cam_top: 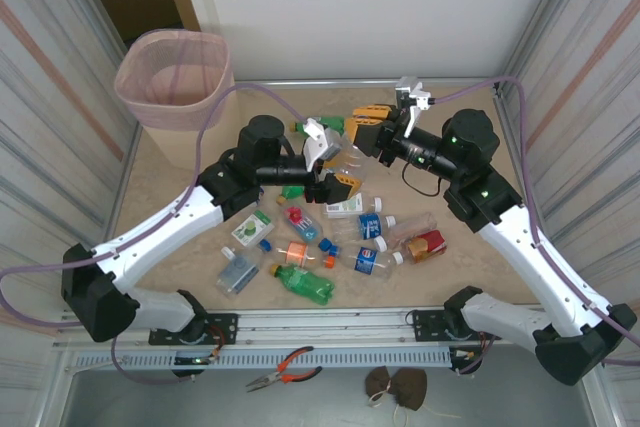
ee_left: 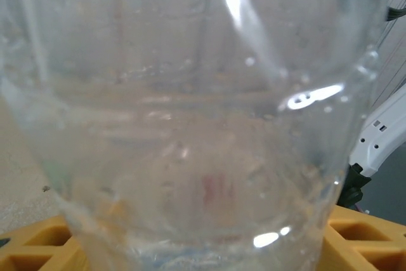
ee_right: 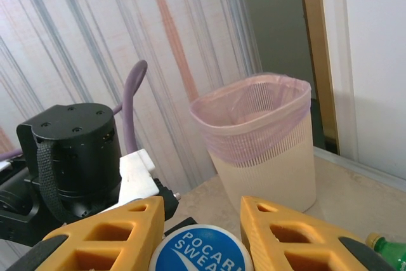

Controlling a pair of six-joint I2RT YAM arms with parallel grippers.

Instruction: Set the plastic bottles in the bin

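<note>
The clear bottle [ee_left: 203, 125] sits between the left fingers [ee_left: 38, 249], which press on its two sides across its girth. Its long axis runs up the wrist view, crosswise to the pinch. The same bottle [ee_right: 202, 252] is caught between the right fingers [ee_right: 114, 233], which are pressed together on it. Its blue cap faces the wrist camera, and its long axis runs down to the left fingers. In the top view both grips hang close together over the middle of the desk [cam_top: 400, 292].

The bin [cam_top: 150, 112] stands at the desk's far left corner, to the left of both grips and well apart from them. The left arm is the nearer one, and it is taking the bottle over from the right. From the right wrist the bin lies ahead, beyond the left arm. Its pink bag looks bare inside as far as the top view reaches.

The other bottles [cam_top: 372, 259] lie scattered on their sides on the desk, between the two arms and nearer the bases than the grips.
</note>
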